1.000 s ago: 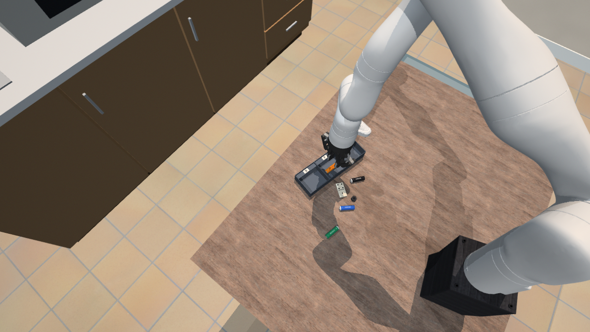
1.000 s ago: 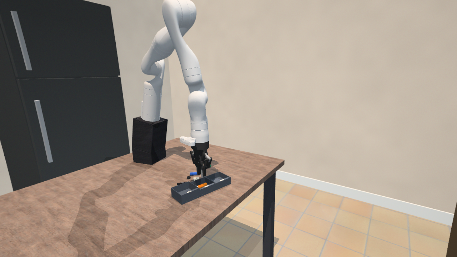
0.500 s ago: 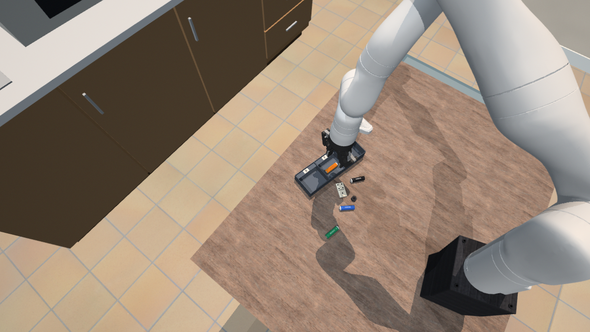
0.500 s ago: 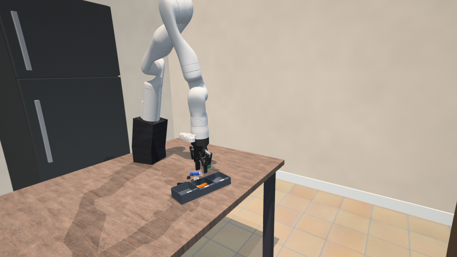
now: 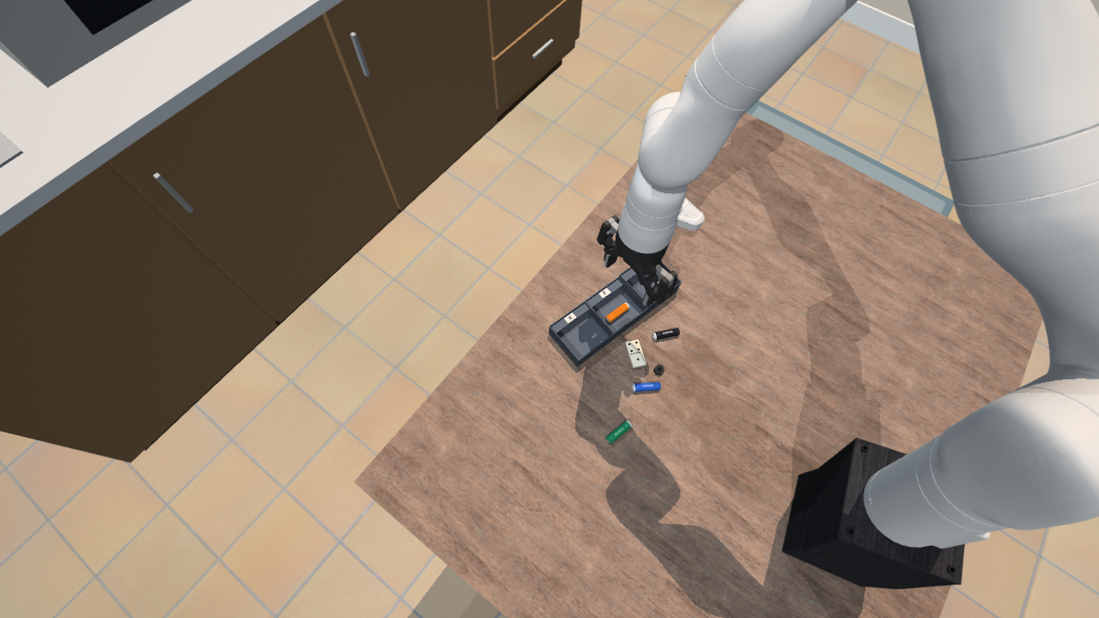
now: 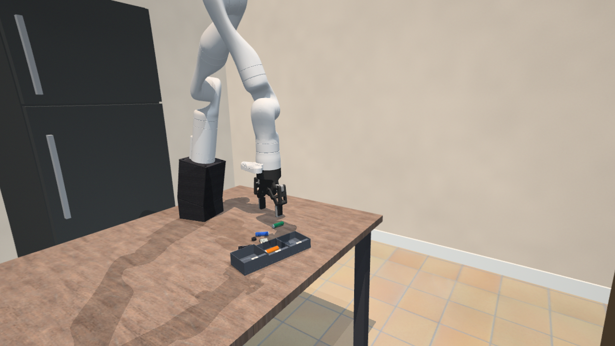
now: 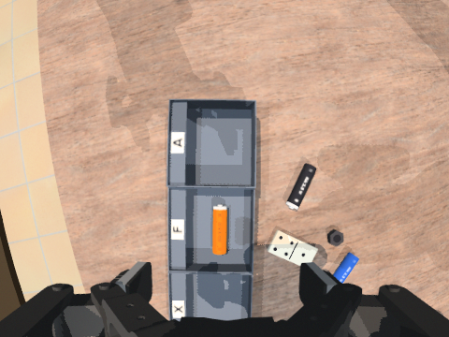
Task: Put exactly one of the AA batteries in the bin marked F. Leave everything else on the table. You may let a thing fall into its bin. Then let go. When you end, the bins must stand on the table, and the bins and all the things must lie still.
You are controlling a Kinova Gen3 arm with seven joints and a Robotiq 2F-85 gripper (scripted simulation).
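Note:
A dark grey tray of three bins [image 7: 212, 206] stands on the wooden table; it also shows in the top view [image 5: 610, 315] and the exterior view [image 6: 270, 252]. An orange AA battery [image 7: 220, 230] lies flat in the middle bin, marked F [image 7: 178, 231]; it also shows in the top view [image 5: 616, 311] and the exterior view [image 6: 271, 249]. My gripper [image 7: 225, 280] [image 5: 641, 272] [image 6: 270, 202] is open and empty, raised above the tray's end. A black battery [image 7: 301, 186], a blue battery [image 7: 344, 266] and a green battery [image 5: 618, 432] lie on the table beside the tray.
A white domino [image 7: 292, 249] and a small black nut [image 7: 335, 236] lie next to the tray. Bin A [image 7: 215, 144] is empty. The arm's black base [image 5: 868, 526] stands at the table's edge. The table edge runs close to the tray's left side.

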